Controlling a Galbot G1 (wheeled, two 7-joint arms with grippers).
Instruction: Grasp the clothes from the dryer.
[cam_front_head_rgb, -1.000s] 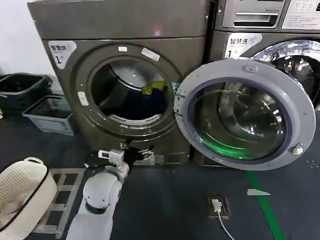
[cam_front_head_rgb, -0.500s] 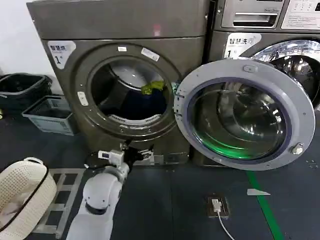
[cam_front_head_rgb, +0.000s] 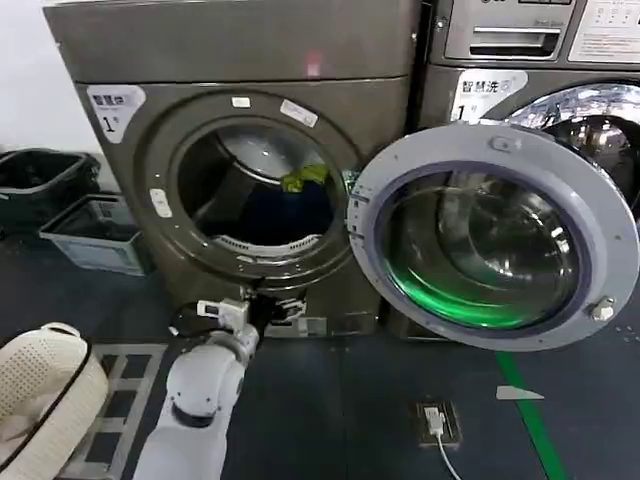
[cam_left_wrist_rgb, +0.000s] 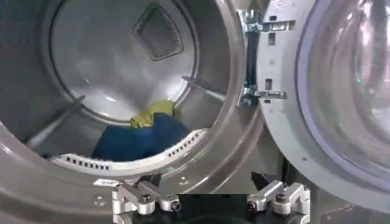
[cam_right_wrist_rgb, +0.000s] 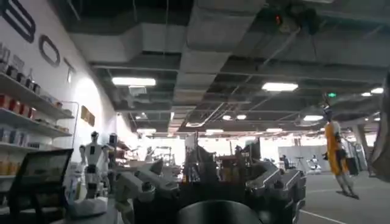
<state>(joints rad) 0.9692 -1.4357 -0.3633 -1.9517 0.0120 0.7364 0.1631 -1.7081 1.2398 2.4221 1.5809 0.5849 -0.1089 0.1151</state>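
At the far left, the wicker basket had slid lower and further toward the edge of the head view than a second before, and the dryer stood a little larger. I took that to mean the robot had edged closer to the machine, while its arm had hardly shifted.

The left gripper hung low in front of the dryer, at about six o'clock below the round opening. It was outside the drum and pointed in. In the left wrist view, the left gripper had its fingers spread wide with nothing between them.

The clothes lay untouched deep in the drum, at roughly four o'clock within the opening. They were a dark blue heap with a yellow-green piece on top, well apart from the gripper. The reach in had not yet begun.

The door hung fully open from its hinge at three o'clock, clear of the way in.

The right gripper was parked facing the room, its fingers apart and empty.
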